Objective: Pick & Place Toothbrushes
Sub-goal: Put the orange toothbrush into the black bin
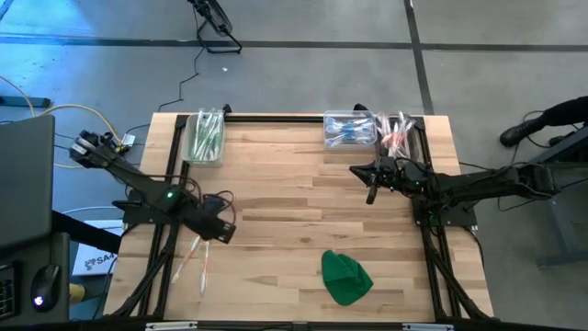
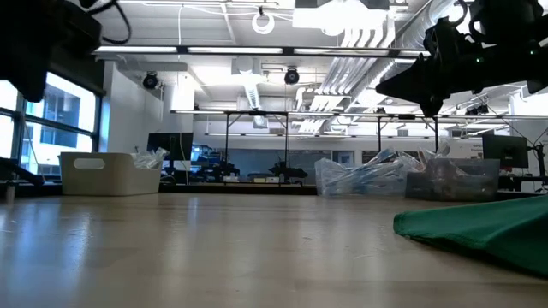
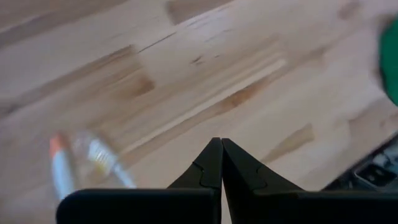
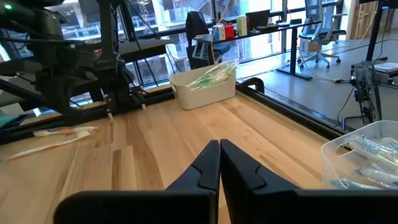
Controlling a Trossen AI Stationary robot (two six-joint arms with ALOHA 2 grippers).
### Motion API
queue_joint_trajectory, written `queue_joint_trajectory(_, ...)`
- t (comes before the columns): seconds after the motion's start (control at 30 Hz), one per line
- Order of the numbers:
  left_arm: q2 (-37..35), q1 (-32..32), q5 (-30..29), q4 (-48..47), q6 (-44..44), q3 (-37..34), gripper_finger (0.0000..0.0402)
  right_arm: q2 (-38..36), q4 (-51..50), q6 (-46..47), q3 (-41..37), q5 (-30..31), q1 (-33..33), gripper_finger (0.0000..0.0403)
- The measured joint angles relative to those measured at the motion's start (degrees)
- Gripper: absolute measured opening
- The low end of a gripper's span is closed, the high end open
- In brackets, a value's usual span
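With both jaws pressed shut and empty, the left gripper [image 1: 224,233] hovered just beside two thin pale orange-tipped toothbrushes [image 1: 195,256] on the table, probably needing to open and descend next.

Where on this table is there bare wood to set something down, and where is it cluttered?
The widest bare stretch is the middle, between the left tool and right tool, running up between the bin of green toothbrushes and the two clear bins. Crowded: the back corners, the loose toothbrushes by the left edge, and the green cloth at the front.
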Motion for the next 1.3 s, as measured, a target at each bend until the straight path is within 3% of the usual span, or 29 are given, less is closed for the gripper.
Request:
queue_joint_trajectory(0.27,4.8,-4.7,4.5,-14.8,-11.8,3.2,0.0,0.0,0.0,-1.5,0.0,0.1,-0.2,0.0003)
queue_joint_trajectory(0.73,12.3,-12.0,10.4,-15.5,-15.2,3.3,0.0,0.0,-0.3,-1.5,0.0,0.1,-0.7,0.0003)
queue_joint_trajectory(1.03,14.2,-16.9,10.6,-15.7,-15.3,3.3,0.0001,0.0,-0.3,-1.5,0.0,0.1,-0.7,0.0003)
queue_joint_trajectory(1.17,14.2,-18.3,11.0,-15.7,-17.3,3.3,0.0026,0.0,-0.3,-1.0,0.0,0.1,-0.7,0.0003)
queue_joint_trajectory(1.3,14.2,-18.6,12.4,-15.7,-17.4,3.3,0.008,0.0,-0.3,-1.1,0.0,0.1,-0.7,0.0002)
